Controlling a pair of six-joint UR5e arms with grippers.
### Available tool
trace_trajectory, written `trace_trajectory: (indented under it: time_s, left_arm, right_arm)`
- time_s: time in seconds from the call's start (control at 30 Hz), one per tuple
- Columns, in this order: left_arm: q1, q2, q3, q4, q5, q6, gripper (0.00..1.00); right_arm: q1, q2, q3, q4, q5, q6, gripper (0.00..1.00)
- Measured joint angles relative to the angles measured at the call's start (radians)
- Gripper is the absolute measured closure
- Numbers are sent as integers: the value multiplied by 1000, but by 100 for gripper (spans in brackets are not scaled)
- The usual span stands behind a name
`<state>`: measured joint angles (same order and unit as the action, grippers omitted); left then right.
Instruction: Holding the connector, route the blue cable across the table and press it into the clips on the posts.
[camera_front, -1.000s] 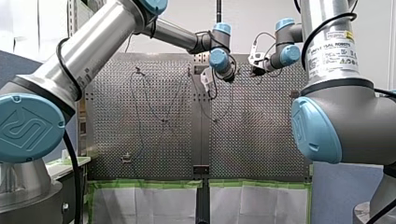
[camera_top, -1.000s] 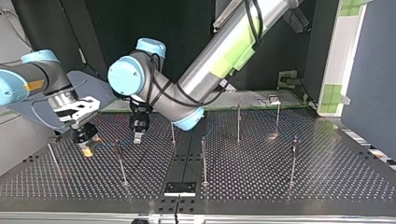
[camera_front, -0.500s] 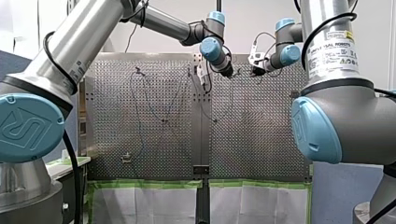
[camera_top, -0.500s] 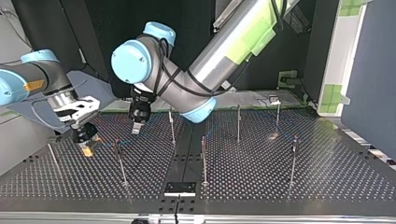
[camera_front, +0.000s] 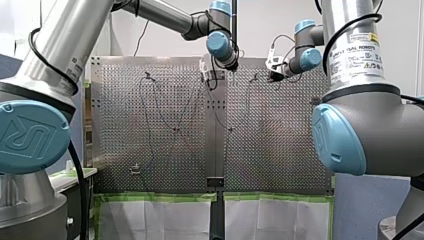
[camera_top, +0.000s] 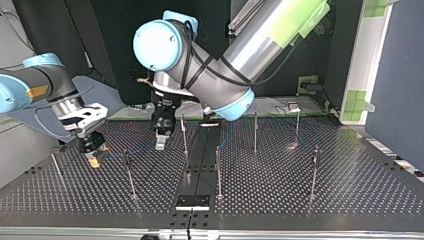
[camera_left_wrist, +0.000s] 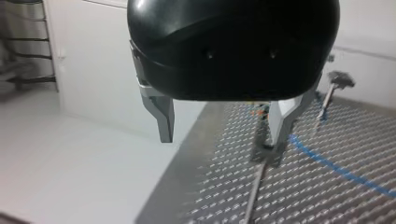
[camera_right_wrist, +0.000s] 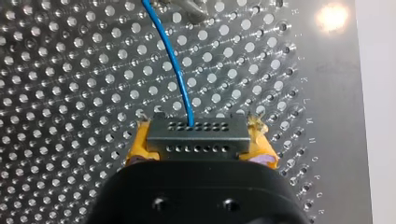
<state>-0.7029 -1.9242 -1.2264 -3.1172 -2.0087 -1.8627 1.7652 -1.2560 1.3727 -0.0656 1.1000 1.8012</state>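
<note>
**Holding the connector fast while my free gripper hangs by a post**

The connector (camera_right_wrist: 197, 137), a dark block with two rows of small holes, sits crosswise between the yellow pads of my right gripper (camera_right_wrist: 198, 145), which is clamped tight on it. I judge that this grip anchors the cable's end, so the rest can be drawn taut without the plug twisting. One blue cable (camera_right_wrist: 175, 70) leaves the connector's front face and curves away ahead of it, lying low over the perforated table (camera_right_wrist: 70, 93).

Well apart from the connector, toward the table's middle, my left gripper (camera_left_wrist: 223, 140) hangs with its two metal fingers spread wide and nothing between them. A post (camera_left_wrist: 259, 182) stands just beside one finger, and the cable runs along the plate past it. I take it the jaws are open so that this hand is free to take the slack and push it into a clip while the connector stays anchored.

By my count there is one connector, one cable and two grippers. In the top view I count seven thin posts (camera_top: 218, 170): two stand to either side of the connector, the other five farther from it. The clips are too small to count, and I cannot tell whether the cable is seated in any.
</note>
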Motion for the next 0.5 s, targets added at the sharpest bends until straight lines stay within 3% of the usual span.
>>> trace_trajectory:
  time_s: [0.5]
  left_arm:
    - [18, 134, -135, 135, -135, -12, 0]
  right_arm:
    - [10, 0, 1, 1, 0, -3, 100]
